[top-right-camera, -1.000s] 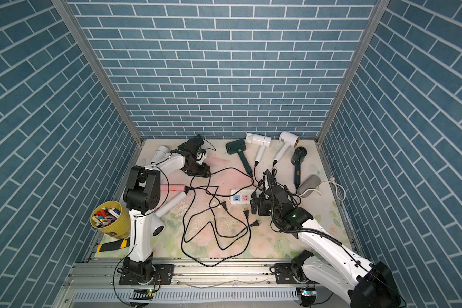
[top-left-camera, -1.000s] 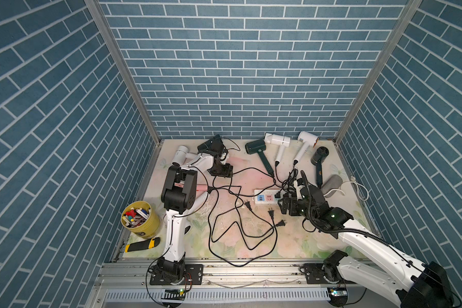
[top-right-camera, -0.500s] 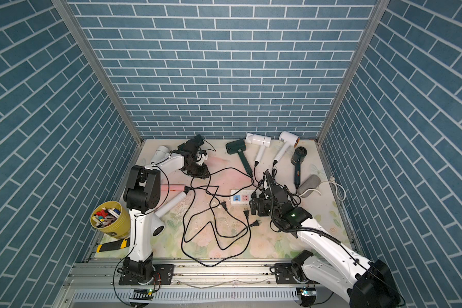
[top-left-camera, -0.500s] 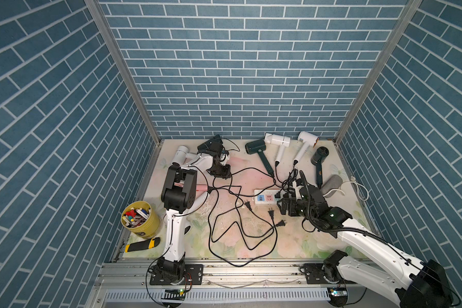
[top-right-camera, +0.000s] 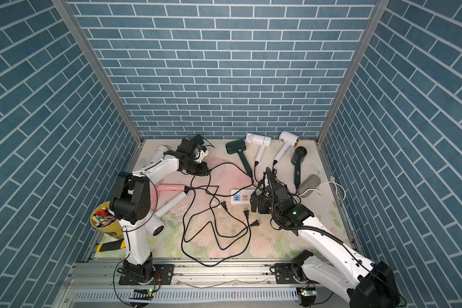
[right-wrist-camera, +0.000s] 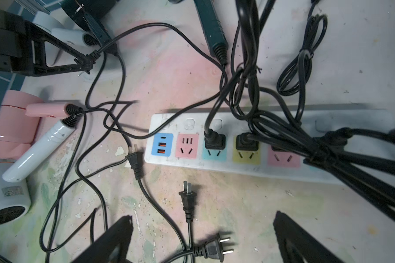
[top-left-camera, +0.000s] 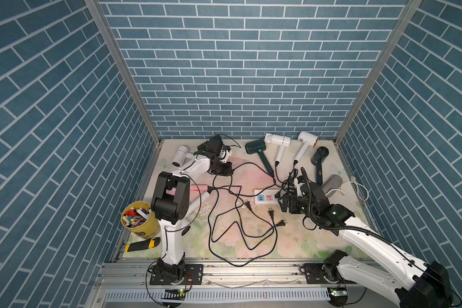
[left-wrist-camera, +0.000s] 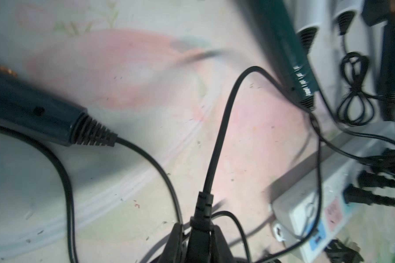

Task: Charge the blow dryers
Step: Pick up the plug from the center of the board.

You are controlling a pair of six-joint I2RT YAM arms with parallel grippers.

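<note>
— floral mat [top-left-camera: 251, 241] boxed in by blue brick walls. how many blow dryers [top-left-camera: 255, 148] lie on it?
— eight: four white [top-left-camera: 180, 156], three dark [top-left-camera: 320, 158], one pink [top-right-camera: 168, 188]. six are strung along the back edge. the pink one and a white one lie by the left arm, handles toward the power strip [right-wrist-camera: 271, 169].
— just one strip?
— one, white, with a blue usb panel of three ports, then pastel sockets: pink, teal, yellow, pink, and more hidden under cords. two plugs clearly sit in teal and yellow.
— loose plugs [right-wrist-camera: 187, 195]?
— three on the mat just in front of the strip, prongs bare.
— the claws?
— left claw [left-wrist-camera: 197, 230] is pinched tight on a black plug [left-wrist-camera: 202, 214] near the back of the mat, beside a dark dryer's handle. right claw [right-wrist-camera: 203, 217] gapes wide above the loose plugs, holding nothing.
— any writing?
— a sticker [right-wrist-camera: 12, 191] on the nearest white dryer's head and a black mark on the yellow cup [top-left-camera: 138, 230]. both too small to read.
— anything else?
— one grey cylinder [top-left-camera: 332, 183] at the strip's right end, one yellow-black knife [top-left-camera: 142, 245] by the cup.
</note>
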